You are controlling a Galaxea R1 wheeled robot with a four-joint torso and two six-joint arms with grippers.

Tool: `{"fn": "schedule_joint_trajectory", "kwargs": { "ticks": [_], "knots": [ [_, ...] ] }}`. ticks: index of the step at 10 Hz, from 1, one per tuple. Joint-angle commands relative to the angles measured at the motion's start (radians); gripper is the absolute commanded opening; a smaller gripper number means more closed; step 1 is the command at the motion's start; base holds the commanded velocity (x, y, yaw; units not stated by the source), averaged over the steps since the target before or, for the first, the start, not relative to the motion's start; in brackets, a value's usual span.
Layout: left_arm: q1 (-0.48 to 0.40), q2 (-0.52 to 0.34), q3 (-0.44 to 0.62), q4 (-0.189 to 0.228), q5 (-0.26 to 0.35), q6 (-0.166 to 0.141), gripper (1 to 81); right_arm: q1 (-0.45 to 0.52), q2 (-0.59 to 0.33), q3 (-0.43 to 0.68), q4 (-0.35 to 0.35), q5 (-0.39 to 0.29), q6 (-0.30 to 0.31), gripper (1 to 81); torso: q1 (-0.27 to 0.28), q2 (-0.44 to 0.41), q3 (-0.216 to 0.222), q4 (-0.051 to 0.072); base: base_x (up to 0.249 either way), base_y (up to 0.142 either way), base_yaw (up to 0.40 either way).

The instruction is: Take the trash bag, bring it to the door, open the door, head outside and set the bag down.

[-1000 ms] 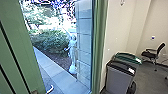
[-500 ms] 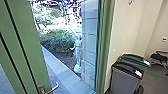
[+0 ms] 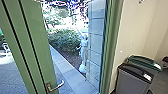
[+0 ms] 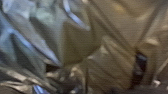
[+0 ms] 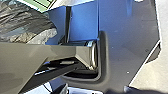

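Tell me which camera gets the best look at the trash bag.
The left wrist view: the trash bag shows large there, its shiny folds close. The right wrist view catches a smaller, crumpled part of it.

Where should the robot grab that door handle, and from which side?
The outer part of the door handle, coming from the camera's side, looks best: its slim, bent lever juts out from the green door, with its tip free.
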Motion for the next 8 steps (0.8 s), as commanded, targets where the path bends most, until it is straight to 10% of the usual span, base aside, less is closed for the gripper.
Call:
{"fn": "schedule_joint_trajectory", "kwargs": {
  "ticks": [1,8],
  "knots": [
    [-0.04,-0.017,0.026,0.014,0.055,0.006,1.0,0.037,-0.001,0.016,0.001,-0.056,0.002,81.1,0.0,0.0,0.0,0.0,0.0,0.0,0.169],
    [-0.041,-0.016,0.022,0.014,0.055,0.006,1.0,0.029,0.001,0.015,0.0,-0.056,0.002,81.1,0.0,0.0,0.0,0.0,0.0,0.0,0.225]
  ]
}}
